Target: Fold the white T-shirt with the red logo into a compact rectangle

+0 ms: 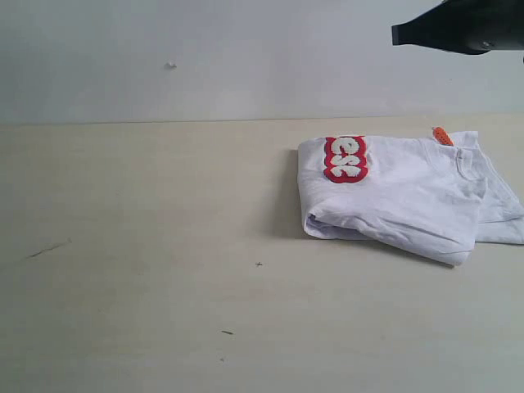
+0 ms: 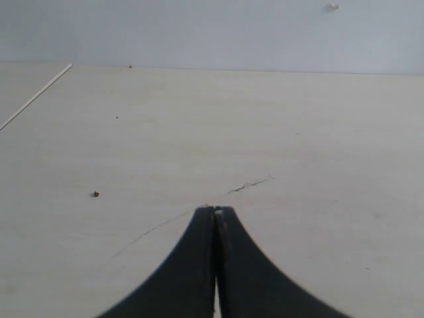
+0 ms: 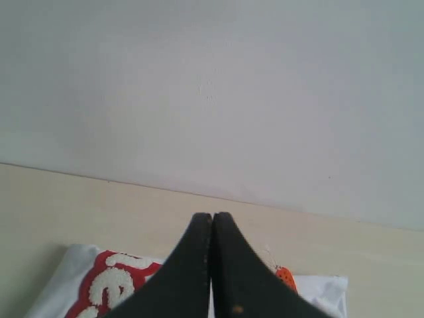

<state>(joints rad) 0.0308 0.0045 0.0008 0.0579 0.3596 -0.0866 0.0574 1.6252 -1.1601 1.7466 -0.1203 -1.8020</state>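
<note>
One pale beige surface [image 1: 164,246], and far right on it lies the white cotton T-shirt [image 1: 409,196], folded into a bundle, fuzzy red logo [image 1: 345,159] up, orange collar tag [image 1: 442,135] peeking. Right gripper [image 3: 212,215] hovers above, left gripper [image 2: 216,209] over bare surface; both jaws together, empty: folding looks nearly done.

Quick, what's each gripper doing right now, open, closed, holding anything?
Left gripper: closed, fingers together, holding nothing.
Right gripper: closed, holding nothing, not touching the white T-shirt.

The white T-shirt [image 1: 401,192] is lying loosely folded beneath the right hand [image 3: 212,218], the red logo [image 1: 345,158] partly showing on top.
</note>
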